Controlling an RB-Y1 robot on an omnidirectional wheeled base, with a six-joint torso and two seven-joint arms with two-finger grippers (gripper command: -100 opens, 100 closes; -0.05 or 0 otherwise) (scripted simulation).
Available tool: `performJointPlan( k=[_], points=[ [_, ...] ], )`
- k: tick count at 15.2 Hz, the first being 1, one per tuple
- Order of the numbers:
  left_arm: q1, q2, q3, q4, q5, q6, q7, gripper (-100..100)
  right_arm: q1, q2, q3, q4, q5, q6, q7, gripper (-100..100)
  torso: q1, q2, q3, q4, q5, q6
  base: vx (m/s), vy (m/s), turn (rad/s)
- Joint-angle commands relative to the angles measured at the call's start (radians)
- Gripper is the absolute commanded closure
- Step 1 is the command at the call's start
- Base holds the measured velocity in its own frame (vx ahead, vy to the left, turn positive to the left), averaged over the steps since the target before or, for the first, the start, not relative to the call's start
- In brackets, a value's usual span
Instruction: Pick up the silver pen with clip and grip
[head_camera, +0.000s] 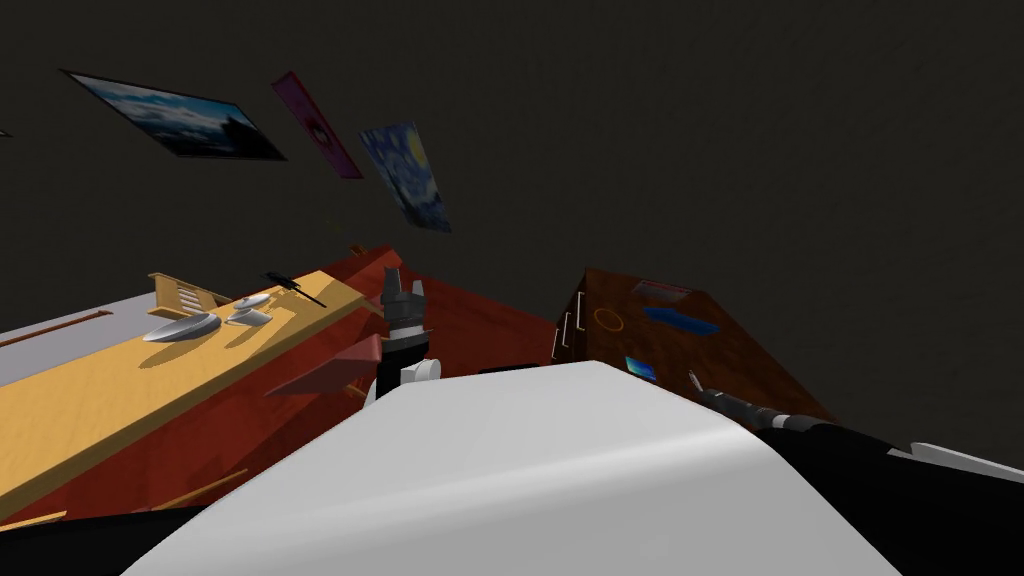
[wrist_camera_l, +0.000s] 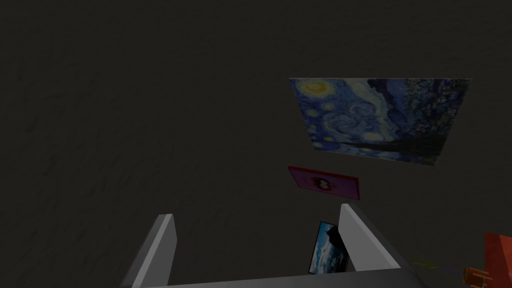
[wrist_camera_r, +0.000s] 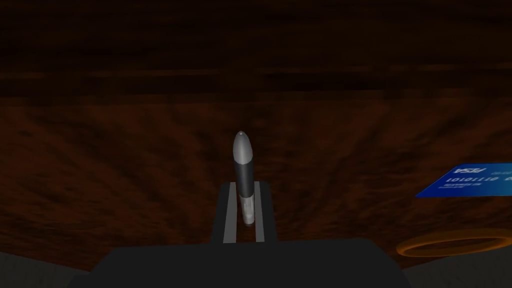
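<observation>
The pen (wrist_camera_r: 242, 170) is slim, with a rounded silver nose, a black grip band behind it and a paler silver barrel running down between the right gripper (wrist_camera_r: 243, 200) blades, which are clamped on its sides. I can't make out its clip. Its long axis lies in line with the fingers, nose pointing straight away from the gripper's dark body toward the dark red-brown wooden top (wrist_camera_r: 125, 150). Taking the nose as twelve o'clock, a blue card (wrist_camera_r: 465, 181) lies at about three o'clock and an orange ring (wrist_camera_r: 450, 246) at about four. From the robot, that arm reaches to about one o'clock. The left gripper (wrist_camera_l: 256, 212) stands raised at about eleven o'clock, blades wide apart, holding nothing
</observation>
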Motion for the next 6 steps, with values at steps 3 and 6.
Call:
performJointPlan(
  k=[3,6],
  points=[
    [0.0,0.0,0.0,0.0,0.0,0.0,0.0,0,0.057,-0.021,-0.051,-0.02,-0.014,-0.007,-0.01,100,0.001,0.001,0.001,0.0,0.001,0.001,-0.017,0.01,-0.058],
    [0.0,0.0,0.0,0.0,0.0,0.0,0.0,0,0.074,-0.029,-0.066,-0.025,-0.018,-0.009,-0.012,100,0.001,0.002,0.001,0.0,0.001,0.001,-0.022,0.011,-0.034]
  ],
)
